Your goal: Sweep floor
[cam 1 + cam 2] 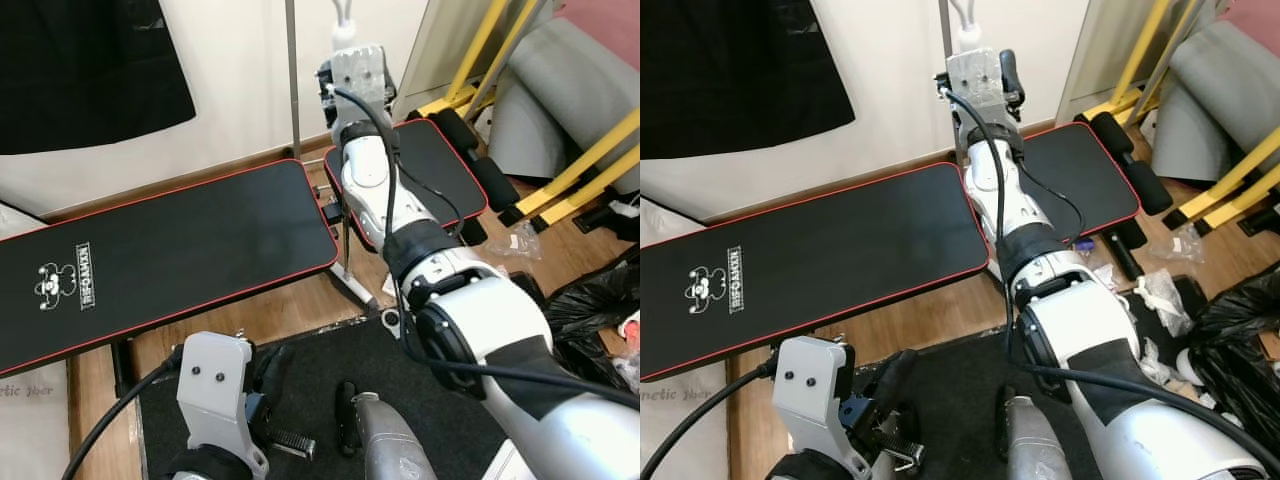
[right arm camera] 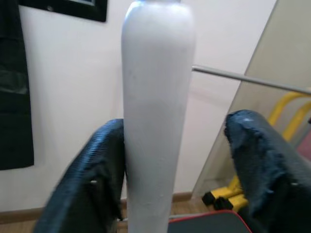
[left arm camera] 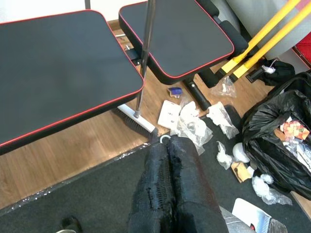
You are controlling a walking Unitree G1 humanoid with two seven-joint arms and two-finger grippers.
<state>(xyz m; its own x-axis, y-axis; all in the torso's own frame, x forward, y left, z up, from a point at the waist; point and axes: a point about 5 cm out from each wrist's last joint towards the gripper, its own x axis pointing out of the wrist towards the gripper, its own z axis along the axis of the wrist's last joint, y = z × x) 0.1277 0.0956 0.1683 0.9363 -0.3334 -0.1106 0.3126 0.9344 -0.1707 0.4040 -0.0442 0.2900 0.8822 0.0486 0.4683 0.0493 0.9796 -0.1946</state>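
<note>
On the wooden floor (image 3: 73, 145), just under the gap between two black red-edged bench pads: the broom head (image 3: 136, 121), bristles down. Rises from there as a thin metal pole (image 3: 146, 53), upright between the long pad (image 3: 58, 63) and the shorter pad (image 3: 180, 34). Ends high up in a white grip (image 2: 155, 116), against the pale wall.

Up at that grip: the right pincer (image 2: 177, 141), arm stretched forward and raised over the pads. Released, not clenched: one black finger (image 2: 97, 165) against the side of the white grip, the other apart from it with open space between.

Low and near the body: the left pincer (image 3: 167, 145), above a dark mat (image 3: 73, 204). Clenched on nothing, its two fingers (image 3: 155, 194) pressed side by side.

Beside the broom head, scattered where floor meets mat: crumpled clear wrappers (image 3: 194, 124) and a flat white packet (image 3: 170, 112). Further towards the robot's right: a black rubbish bag (image 3: 277, 131), open, with scraps inside. Behind it, past the shorter pad: slanting yellow bars (image 3: 262, 43).
</note>
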